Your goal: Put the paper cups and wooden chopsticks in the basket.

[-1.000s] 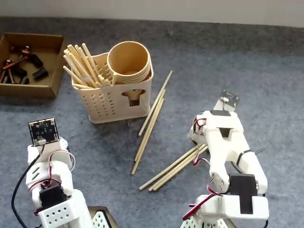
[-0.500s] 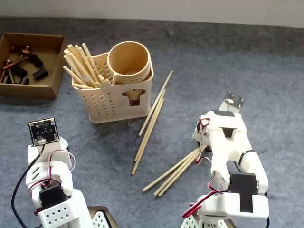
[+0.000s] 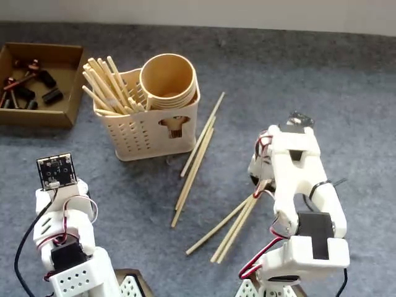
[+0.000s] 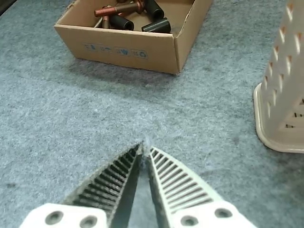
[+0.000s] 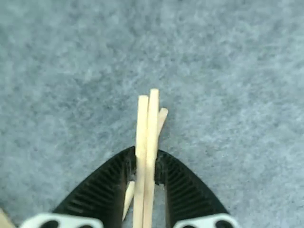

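Observation:
A cream basket stands at the back left. It holds a stack of paper cups and several wooden chopsticks. Three loose chopsticks lie on the grey mat beside the basket. My right gripper is shut on one end of a small bundle of chopsticks. In the high view that bundle slants from under the right arm toward the front. My left gripper is shut on nothing and hangs low over the mat, near the front left.
A cardboard box with bolts and black parts sits at the back left; its wall is ahead of the left gripper. The basket's corner stands off to one side of it. Grey mat covers the table.
The bundle in the right gripper has swung, its free ends moving toward the front and fanning apart. The right wrist has turned slightly. The left arm stayed still.

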`<state>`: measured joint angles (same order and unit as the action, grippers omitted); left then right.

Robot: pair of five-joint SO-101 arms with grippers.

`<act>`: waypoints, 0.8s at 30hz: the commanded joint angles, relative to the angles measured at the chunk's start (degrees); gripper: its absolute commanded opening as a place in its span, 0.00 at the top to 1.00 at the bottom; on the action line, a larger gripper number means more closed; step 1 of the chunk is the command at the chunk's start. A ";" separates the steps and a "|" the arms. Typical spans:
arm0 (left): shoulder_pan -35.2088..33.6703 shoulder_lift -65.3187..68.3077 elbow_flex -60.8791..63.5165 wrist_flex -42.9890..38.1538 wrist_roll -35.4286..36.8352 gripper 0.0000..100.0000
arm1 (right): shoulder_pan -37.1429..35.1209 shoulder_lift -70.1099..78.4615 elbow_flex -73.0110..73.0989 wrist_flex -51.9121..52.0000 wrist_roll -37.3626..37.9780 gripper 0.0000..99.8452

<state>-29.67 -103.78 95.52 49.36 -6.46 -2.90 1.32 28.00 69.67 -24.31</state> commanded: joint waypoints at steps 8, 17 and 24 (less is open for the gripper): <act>0.92 -0.66 -0.13 -1.14 -0.44 0.99 | 0.04 -0.40 -9.54 10.33 0.00 1.00; 0.92 -0.66 -0.13 -1.14 -0.44 0.99 | -0.04 -0.40 -19.65 19.47 0.09 1.00; 0.92 -0.66 -0.13 -1.14 -0.44 0.99 | -2.95 -0.40 -25.01 25.19 0.09 1.00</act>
<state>-29.67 -103.78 95.52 49.36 -6.46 -3.25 1.32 6.02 92.18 -24.31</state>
